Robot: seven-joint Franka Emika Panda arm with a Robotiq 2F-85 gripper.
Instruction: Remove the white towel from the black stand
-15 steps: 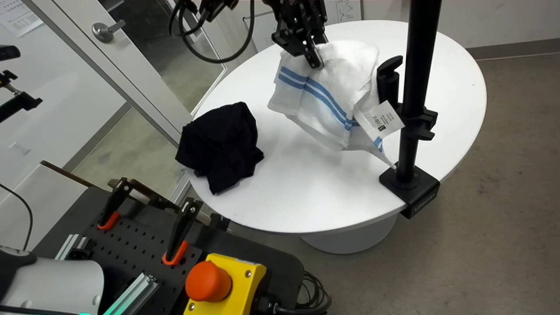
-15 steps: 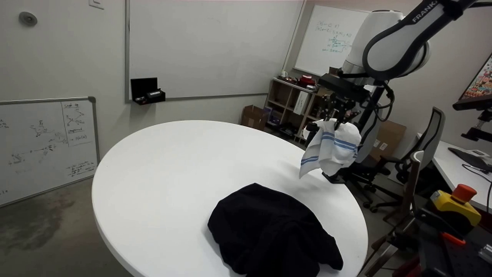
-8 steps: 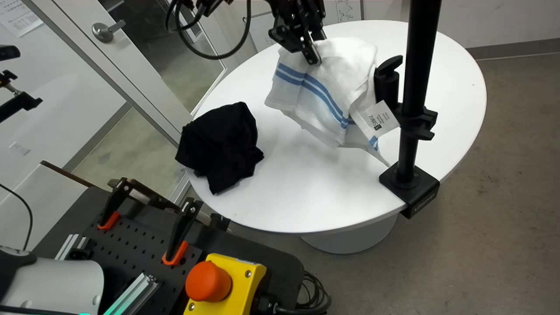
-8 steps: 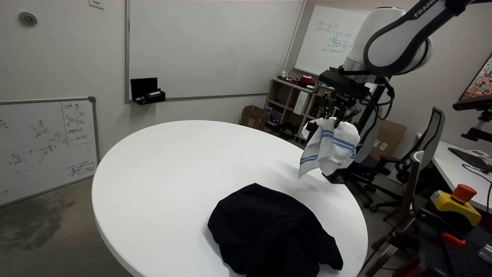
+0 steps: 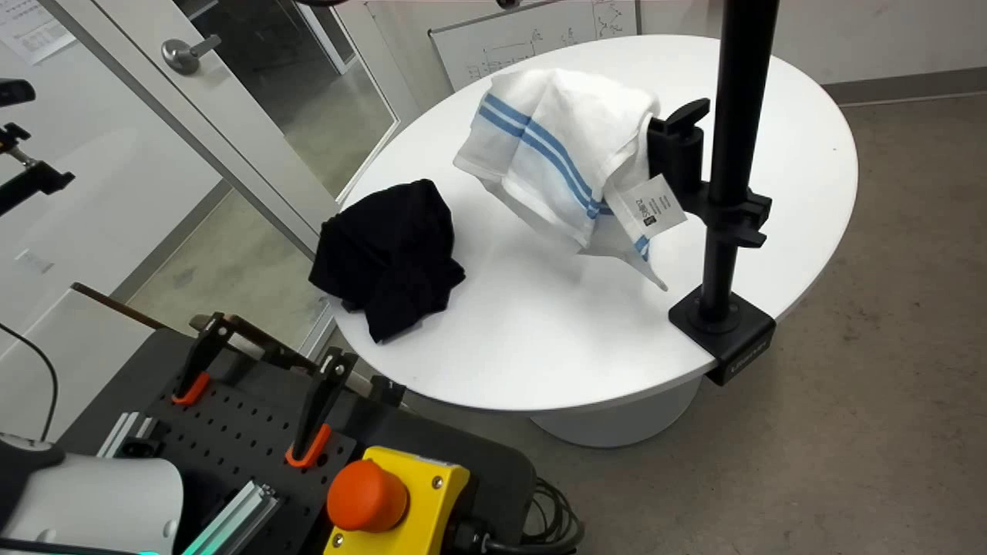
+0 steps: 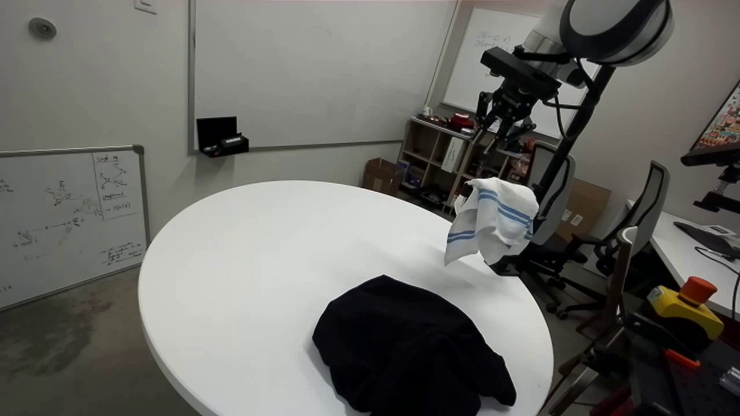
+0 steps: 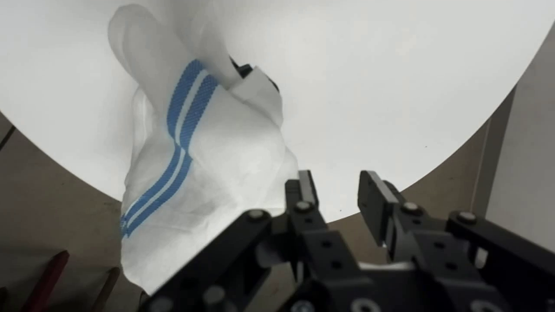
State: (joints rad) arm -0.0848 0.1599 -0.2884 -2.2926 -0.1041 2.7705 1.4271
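Parted and holding nothing, the gripper [image 7: 338, 188] stands at the lower right of the wrist view; the white towel [image 7: 225, 169] lies mostly to its left, long axis running roughly top to bottom. At the upper middle of an exterior view the towel [image 5: 563, 146] hangs against the black stand [image 5: 736, 100], not yet removed. Its next grasp probably calls for a shift left in the wrist view, and down. Print on the towel's tag [image 5: 649, 206] and the stand's base [image 5: 752, 358] is too small to read.
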